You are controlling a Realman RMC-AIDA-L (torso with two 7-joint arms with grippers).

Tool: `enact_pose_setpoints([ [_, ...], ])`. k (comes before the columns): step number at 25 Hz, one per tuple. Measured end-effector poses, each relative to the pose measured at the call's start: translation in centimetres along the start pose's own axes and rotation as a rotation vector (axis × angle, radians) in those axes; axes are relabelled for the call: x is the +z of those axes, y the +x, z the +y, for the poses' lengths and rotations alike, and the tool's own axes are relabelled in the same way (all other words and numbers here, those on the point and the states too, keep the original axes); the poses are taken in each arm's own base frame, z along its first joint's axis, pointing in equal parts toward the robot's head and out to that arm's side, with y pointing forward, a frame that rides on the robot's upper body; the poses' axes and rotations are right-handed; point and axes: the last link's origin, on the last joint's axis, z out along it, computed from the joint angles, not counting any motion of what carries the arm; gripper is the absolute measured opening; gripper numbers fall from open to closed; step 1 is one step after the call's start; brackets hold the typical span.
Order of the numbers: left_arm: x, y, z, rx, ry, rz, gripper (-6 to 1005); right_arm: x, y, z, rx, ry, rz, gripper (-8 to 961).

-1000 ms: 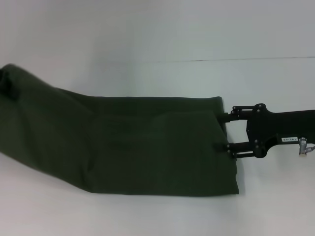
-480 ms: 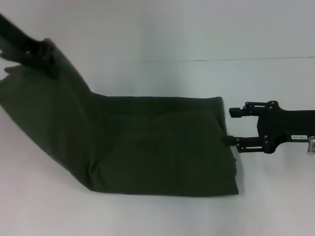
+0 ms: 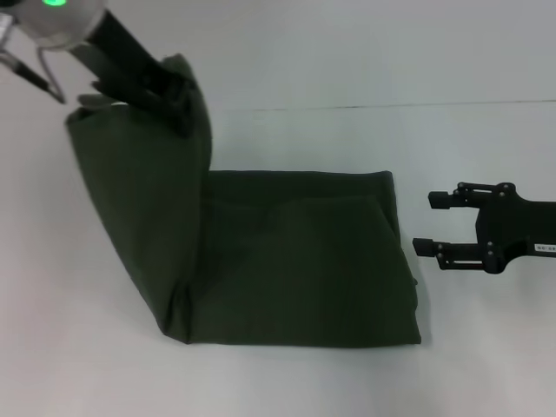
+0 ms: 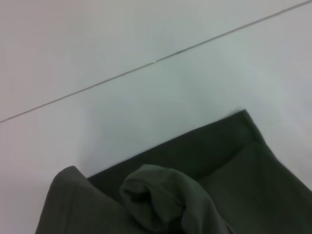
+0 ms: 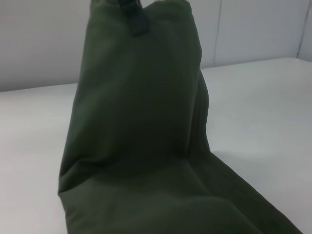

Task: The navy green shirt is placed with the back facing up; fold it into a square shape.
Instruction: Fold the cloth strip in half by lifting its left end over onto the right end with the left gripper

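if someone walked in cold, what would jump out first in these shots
The navy green shirt dominates: most of it lies flat on the white table, but its left end is hoisted into a tall hanging flap. The left gripper pinches that flap's top edge at upper left. The right gripper sits open beside the shirt's right edge, apart from the cloth.

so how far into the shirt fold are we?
Done: the dark olive-green fabric shirt already lies as a narrowed rectangle on the white table, its side edges straight. In hand: the left gripper holds the shirt's left end lifted above the table, mid-fold. The right gripper sits open, clear of the right edge. Left: laying that end over and squaring it.
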Motion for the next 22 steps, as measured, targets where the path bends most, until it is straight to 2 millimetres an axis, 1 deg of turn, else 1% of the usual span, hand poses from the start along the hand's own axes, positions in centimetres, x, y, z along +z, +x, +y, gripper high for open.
enact_pose_setpoints([
  [5,1.6,1.0,2.1,0.022,-0.018,0.002,77,-0.6,0.5,0.0,0.008,0.021,-0.003,795],
  [9,3.1,1.3,3.8,0.045,-0.045,-0.017,77,-0.8,0.8,0.0,0.015,0.027,-0.001,794],
  [14,4.9,1.5,5.1,0.048,-0.079,-0.033,78,-1.0,1.1,0.1,0.020,0.035,0.005,794],
  [19,7.2,1.4,6.6,0.051,-0.161,-0.051,78,-1.4,1.4,-0.1,0.031,0.062,0.003,794],
  [22,8.1,1.5,7.5,0.060,-0.206,-0.042,79,-1.5,1.5,-0.3,0.035,0.079,0.004,795],
])
